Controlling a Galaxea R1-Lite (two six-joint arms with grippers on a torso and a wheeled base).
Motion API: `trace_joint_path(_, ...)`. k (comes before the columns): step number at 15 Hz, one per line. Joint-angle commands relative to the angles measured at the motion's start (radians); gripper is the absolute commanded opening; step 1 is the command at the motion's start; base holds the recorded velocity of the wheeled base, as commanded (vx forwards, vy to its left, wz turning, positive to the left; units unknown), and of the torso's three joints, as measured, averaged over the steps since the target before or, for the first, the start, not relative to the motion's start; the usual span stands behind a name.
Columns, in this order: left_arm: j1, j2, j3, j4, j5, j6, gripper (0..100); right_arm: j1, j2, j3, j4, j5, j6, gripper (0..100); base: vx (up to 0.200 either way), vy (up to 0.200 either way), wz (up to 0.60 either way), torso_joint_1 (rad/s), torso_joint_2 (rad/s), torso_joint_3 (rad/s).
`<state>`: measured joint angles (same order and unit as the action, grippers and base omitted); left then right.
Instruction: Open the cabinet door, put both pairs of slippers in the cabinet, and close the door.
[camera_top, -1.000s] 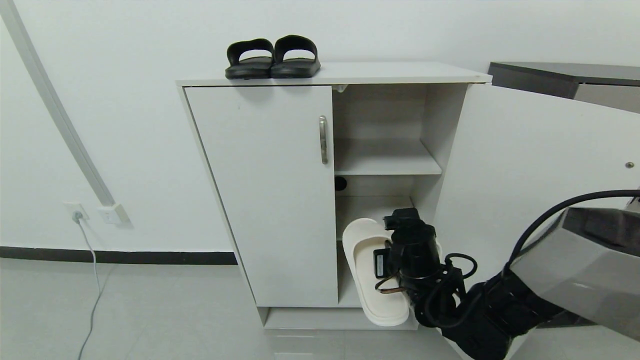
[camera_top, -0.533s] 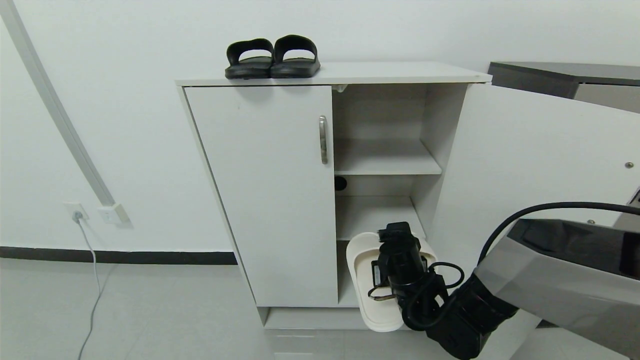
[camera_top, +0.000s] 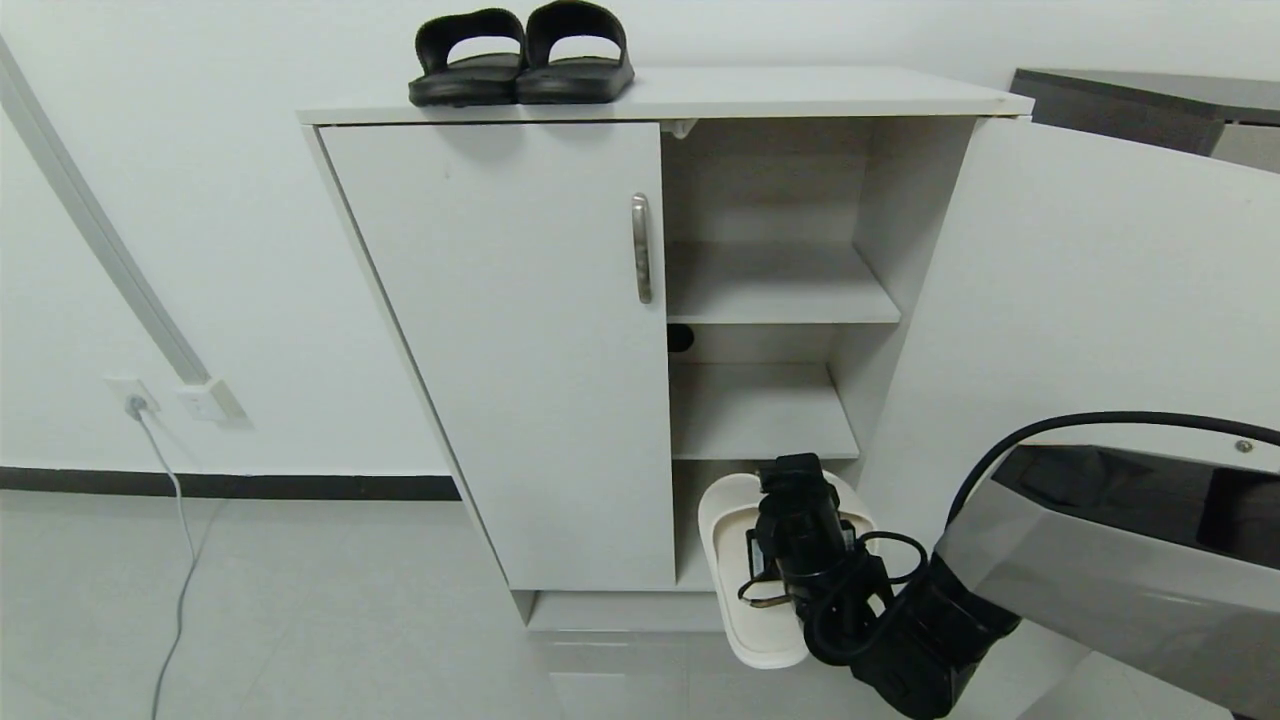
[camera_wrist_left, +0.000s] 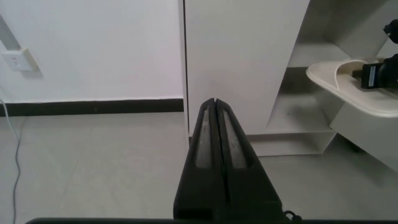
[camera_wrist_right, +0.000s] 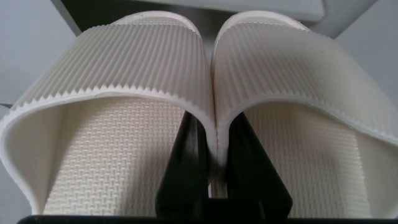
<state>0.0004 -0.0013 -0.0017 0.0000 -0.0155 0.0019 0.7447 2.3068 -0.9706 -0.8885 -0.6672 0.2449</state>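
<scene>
Your right gripper (camera_wrist_right: 214, 127) has its fingers pinching the white slippers (camera_wrist_right: 137, 74). One finger sits inside each strap, and the two inner strap walls are squeezed together between them. The pair lies side by side, soles down, with the ribbed straps arching just above the fingers.

Past the fingertips, the toe ends of the pair reach the mouth of the cabinet's lowest compartment (camera_top: 688, 545). The heels hang out behind the fingers over the floor (camera_top: 300, 620). You cannot tell whether the soles touch the bottom board.

Your left gripper (camera_wrist_left: 215, 109) hangs above the floor with its fingers pressed together and nothing between them. The closed door (camera_top: 500, 350) stands ahead of those fingertips, with the white pair off to their right.

The open door (camera_top: 1080, 300) is swung wide, to the right of the right fingers. Above and beyond them are the middle shelf (camera_top: 760, 410) and then the upper shelf (camera_top: 775, 285), both bare.

Farthest off, well above both sets of fingers, the black slippers (camera_top: 520, 55) sit side by side on the cabinet top (camera_top: 800, 92), over the closed door.
</scene>
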Motion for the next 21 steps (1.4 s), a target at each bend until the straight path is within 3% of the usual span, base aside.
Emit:
trace_joint_path(1,0.000,0.001,0.000,0.000,0.000,0.000,0,0.001,0.005,0.000,-0.009,0.000,0.002,0,0.000,0.000,0.00,0.002,0.00,-0.124)
trace_joint_path(4,0.000,0.001,0.000,0.000,0.002,0.000,0,-0.005,0.039,0.000,-0.142,-0.046,-0.013,0,0.000,0.000,0.00,0.004,0.00,-0.022)
trace_joint_path(9,0.001,0.001,0.000,0.000,0.000,0.000,0,-0.047,0.151,0.000,-0.446,-0.058,-0.148,0,0.000,0.000,0.00,0.000,0.00,0.000)
trace_joint_path(16,0.000,0.001,0.000,0.000,0.002,-0.002,0,-0.050,0.180,-0.003,-0.458,-0.055,-0.156,0,0.000,0.000,0.00,0.000,0.00,0.000)
trace_joint_path(21,0.000,0.001,0.000,0.000,0.000,-0.002,0,-0.051,0.177,-0.007,-0.461,-0.057,-0.156,0,0.200,0.000,0.00,-0.001,0.00,0.002)
